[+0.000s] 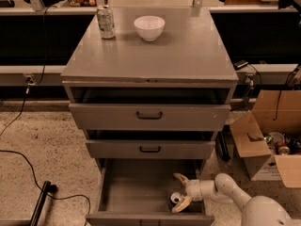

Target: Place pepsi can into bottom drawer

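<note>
The bottom drawer (136, 192) is pulled out, with its grey interior showing. The pepsi can (176, 200) sits inside it at the front right, silver end toward the camera and dark body mostly hidden. My gripper (180, 192) reaches into the drawer from the right. Its fingers are spread open, one finger (180, 178) behind the can and the other (182, 205) right beside the can. The can rests on the drawer floor between them, no longer gripped.
A silver-and-green can (106, 21) and a white bowl (149, 28) stand on the cabinet top. The two upper drawers with black handles (149, 115) are partly open above the gripper. Cardboard boxes (263, 145) stand on the floor to the right, and a black cable (28, 173) to the left.
</note>
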### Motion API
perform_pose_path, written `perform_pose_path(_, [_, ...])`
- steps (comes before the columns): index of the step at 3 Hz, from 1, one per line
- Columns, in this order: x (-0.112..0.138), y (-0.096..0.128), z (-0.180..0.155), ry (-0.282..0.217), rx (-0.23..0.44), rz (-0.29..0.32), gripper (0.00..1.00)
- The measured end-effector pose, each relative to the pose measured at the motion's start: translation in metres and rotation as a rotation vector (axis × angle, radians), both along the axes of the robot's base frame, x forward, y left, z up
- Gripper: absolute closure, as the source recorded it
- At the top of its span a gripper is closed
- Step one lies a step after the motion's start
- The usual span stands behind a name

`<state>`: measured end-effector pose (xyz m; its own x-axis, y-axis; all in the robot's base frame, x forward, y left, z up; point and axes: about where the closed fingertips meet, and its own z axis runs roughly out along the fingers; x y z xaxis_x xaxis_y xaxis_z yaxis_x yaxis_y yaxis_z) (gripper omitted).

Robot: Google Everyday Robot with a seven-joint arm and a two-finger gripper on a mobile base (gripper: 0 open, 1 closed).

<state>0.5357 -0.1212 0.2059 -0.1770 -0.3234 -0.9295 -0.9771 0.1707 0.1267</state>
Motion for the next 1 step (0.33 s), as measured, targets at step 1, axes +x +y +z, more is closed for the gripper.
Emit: perform_pose_path(1, [0.0, 0.0, 0.0, 0.0, 0.0, 0.0, 0.0])
